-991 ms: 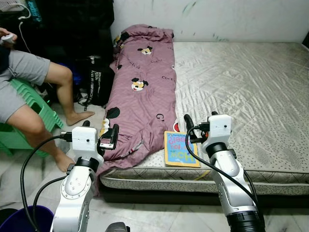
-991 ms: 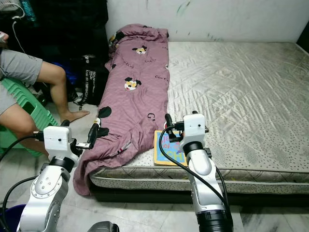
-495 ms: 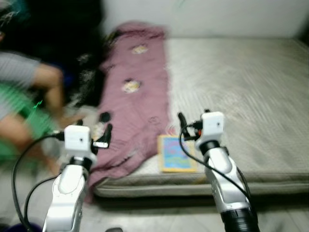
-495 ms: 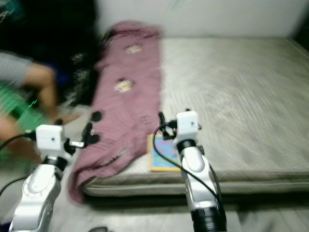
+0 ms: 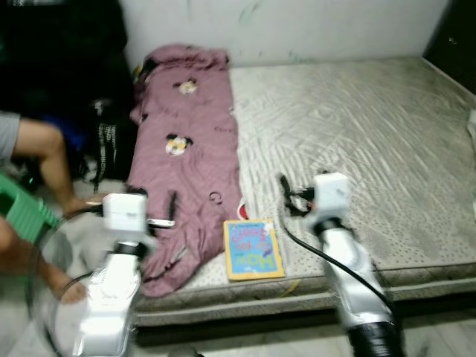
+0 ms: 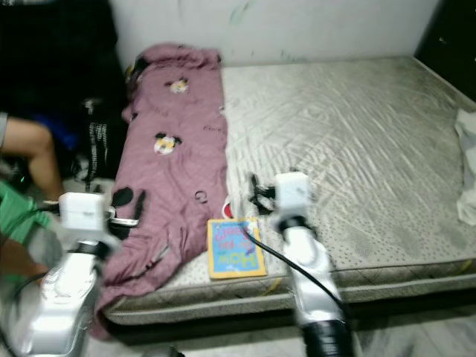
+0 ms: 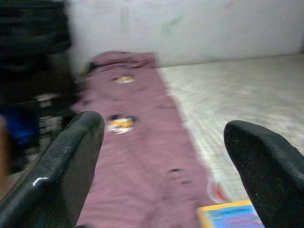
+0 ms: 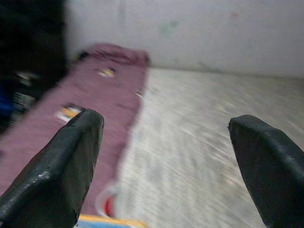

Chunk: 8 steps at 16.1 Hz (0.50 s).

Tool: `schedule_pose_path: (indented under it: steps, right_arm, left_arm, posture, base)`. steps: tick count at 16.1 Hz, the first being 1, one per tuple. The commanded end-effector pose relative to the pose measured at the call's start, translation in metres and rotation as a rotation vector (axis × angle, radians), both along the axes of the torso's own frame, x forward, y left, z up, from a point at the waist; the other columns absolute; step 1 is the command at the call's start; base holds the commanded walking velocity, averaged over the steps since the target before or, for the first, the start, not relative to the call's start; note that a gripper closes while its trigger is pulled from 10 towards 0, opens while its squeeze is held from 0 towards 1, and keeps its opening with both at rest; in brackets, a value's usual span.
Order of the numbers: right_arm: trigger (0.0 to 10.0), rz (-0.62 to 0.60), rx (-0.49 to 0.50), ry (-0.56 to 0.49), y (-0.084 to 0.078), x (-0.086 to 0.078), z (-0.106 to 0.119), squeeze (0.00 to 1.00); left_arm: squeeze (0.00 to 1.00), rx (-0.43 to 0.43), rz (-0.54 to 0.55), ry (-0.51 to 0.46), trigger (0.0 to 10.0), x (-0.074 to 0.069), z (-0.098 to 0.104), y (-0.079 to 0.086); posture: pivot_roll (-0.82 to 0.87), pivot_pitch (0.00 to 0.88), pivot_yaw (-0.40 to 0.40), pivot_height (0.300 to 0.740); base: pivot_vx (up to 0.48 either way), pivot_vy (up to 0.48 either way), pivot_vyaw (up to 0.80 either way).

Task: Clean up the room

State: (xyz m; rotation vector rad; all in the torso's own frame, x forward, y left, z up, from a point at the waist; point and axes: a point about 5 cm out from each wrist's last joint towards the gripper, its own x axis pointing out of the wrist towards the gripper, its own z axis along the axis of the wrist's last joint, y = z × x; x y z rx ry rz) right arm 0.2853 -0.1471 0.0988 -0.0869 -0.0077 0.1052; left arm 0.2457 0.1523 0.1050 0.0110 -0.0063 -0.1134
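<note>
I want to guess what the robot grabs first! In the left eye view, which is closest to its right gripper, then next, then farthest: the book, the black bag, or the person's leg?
From the right gripper:
1. Book, on the mattress edge, just to its left.
2. Black bag, on the floor beyond the purple blanket.
3. Person's leg, farthest left.

The mattress (image 5: 357, 141) is pale grey-beige with a quilted wavy stitch pattern and a speckled side band. Along its left edge lies a dusty mauve-purple blanket (image 5: 190, 141) printed with cartoon mouse faces in black, white and yellow, plus small dark lettering. Near the foot sits a book (image 5: 253, 249) with a yellow border and a bright blue cover carrying pink and multicoloured letters. The wall (image 5: 297, 26) is off-white with faint greenish smudges. A green stool (image 5: 26, 212) stands at the left, beside a black bag (image 5: 111, 141) with white markings. A white cloth (image 6: 467, 152) shows at the right.
</note>
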Motion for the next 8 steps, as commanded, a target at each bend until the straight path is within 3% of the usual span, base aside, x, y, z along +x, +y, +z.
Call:
schedule_pose_path:
  steps: [1,4,8]
  right_arm:
    - [10.0,0.017,0.007,-0.018,0.0063,0.0026,0.0044,0.0]
    - [10.0,0.015,0.004,-0.018,0.0057,0.0034,0.0041,0.0]
    - [10.0,0.018,0.004,-0.018,0.0054,0.0052,0.0047,0.0]
  left_arm:
    - [0.0,0.028,0.029,0.005,10.0,-0.0009,-0.0006,0.0086]
    - [0.0,0.027,0.026,0.005,10.0,-0.0003,-0.0007,0.008]
    - [0.0,0.023,0.024,0.004,10.0,0.0011,-0.0008,0.0065]
  posture:
    - [0.07,0.0,0.003,0.74]
    - [0.06,0.0,-0.001,0.74]
    - [0.06,0.0,-0.004,0.74]
  base:
    - [0.0,0.0,0.0]
    - [0.0,0.0,0.0]
    - [0.0,-0.361,0.0]
